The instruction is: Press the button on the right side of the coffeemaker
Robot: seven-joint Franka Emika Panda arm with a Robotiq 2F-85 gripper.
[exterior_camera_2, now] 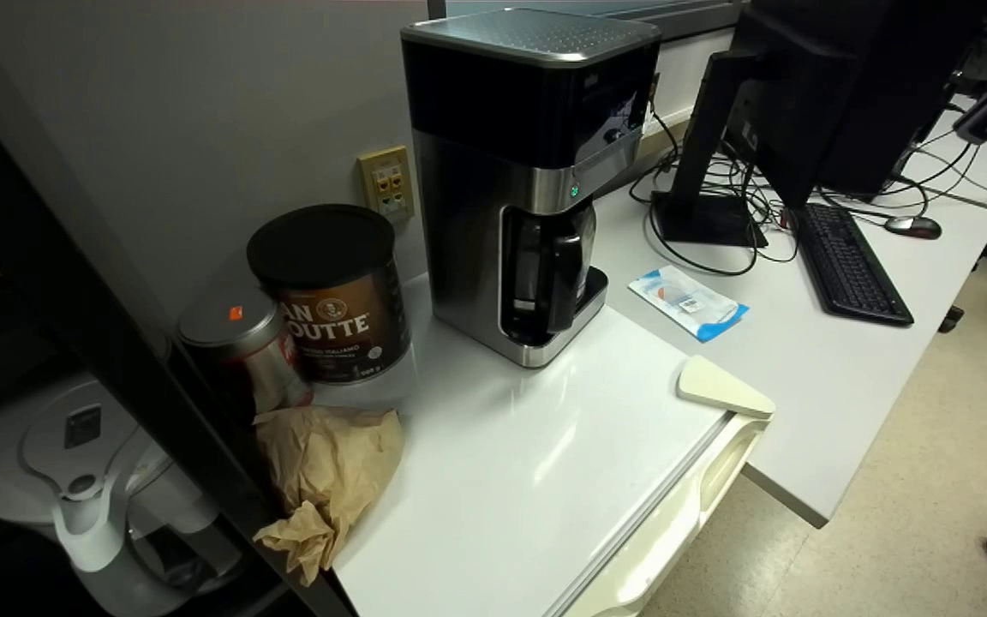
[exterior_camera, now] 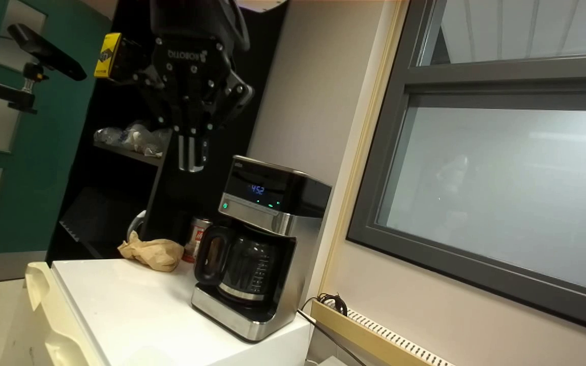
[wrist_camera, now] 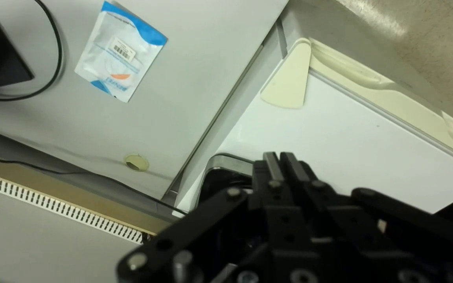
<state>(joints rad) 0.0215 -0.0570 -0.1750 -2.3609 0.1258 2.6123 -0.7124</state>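
The black-and-silver coffeemaker (exterior_camera: 305, 254) stands on the white cabinet top, with its glass carafe (exterior_camera: 250, 264) inside. In an exterior view its panel shows a blue clock and small green lights. A green-lit button (exterior_camera: 225, 205) sits at the left of its silver strip; it also shows in an exterior view (exterior_camera_2: 575, 191). My gripper (exterior_camera: 191, 166) points down, up and to the left of the coffeemaker's top in that picture, apart from it. The fingertips (wrist_camera: 280, 155) are together with only a thin gap and hold nothing. In the wrist view the gripper hides most of the coffeemaker (wrist_camera: 230, 164).
A paper bag (exterior_camera_2: 331, 454), a metal can (exterior_camera_2: 236, 343) and a black-lidded coffee tub (exterior_camera_2: 339, 317) stand beside the coffeemaker. A dark shelf frame (exterior_camera_2: 99, 326) rises at the cabinet's side. A desk with a packet (wrist_camera: 122, 51), monitor (exterior_camera_2: 780, 103) and cables adjoins the cabinet (exterior_camera_2: 493, 480).
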